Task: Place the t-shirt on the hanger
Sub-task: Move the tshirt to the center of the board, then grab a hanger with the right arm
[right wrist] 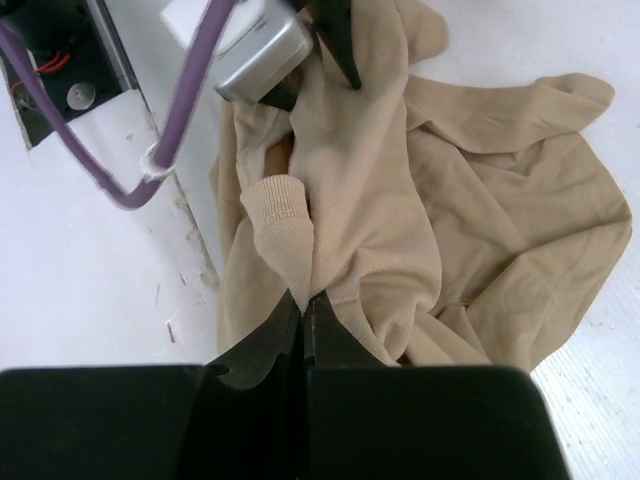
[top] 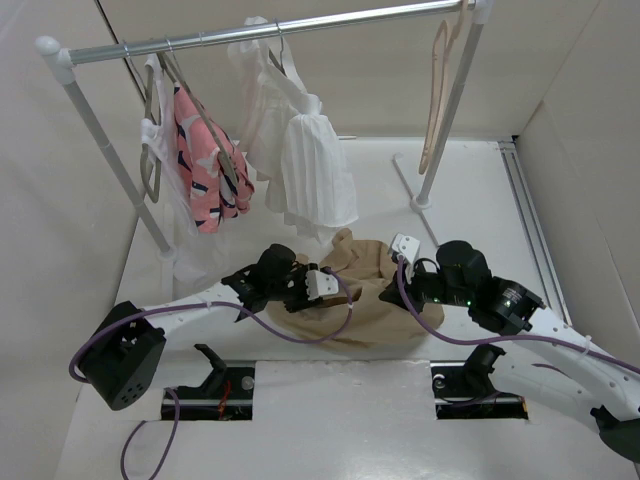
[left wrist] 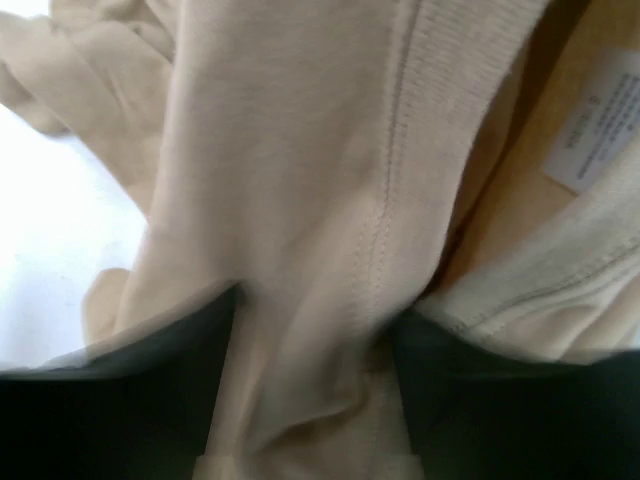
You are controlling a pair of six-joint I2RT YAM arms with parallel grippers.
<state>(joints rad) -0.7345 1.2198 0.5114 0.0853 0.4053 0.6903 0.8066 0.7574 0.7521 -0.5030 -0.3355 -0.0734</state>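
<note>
1. Left claw [left wrist: 318, 303] stands released, its two fingers spread, with a seamed fold of the t-shirt [top: 360, 258] lying loose between them, close by the neck label [left wrist: 590, 130]
2. Crumpled in a heap, the t-shirt lies on the table [top: 470, 200] between the two arms, and none of it is on the hanger [top: 437, 100]
3. Right claw [right wrist: 305, 315] is clenched on a fold of the shirt just below the ribbed collar [right wrist: 275, 205]
4. Far right, the hanger hangs bare at the end of the rail [top: 300, 28], well apart from the shirt
5. Step in hand, as I judge it: getting a two-handed hold at the neck. Next, the released claw needs to close on the collar edge, so the opening can be spread and carried to the hanger
</note>
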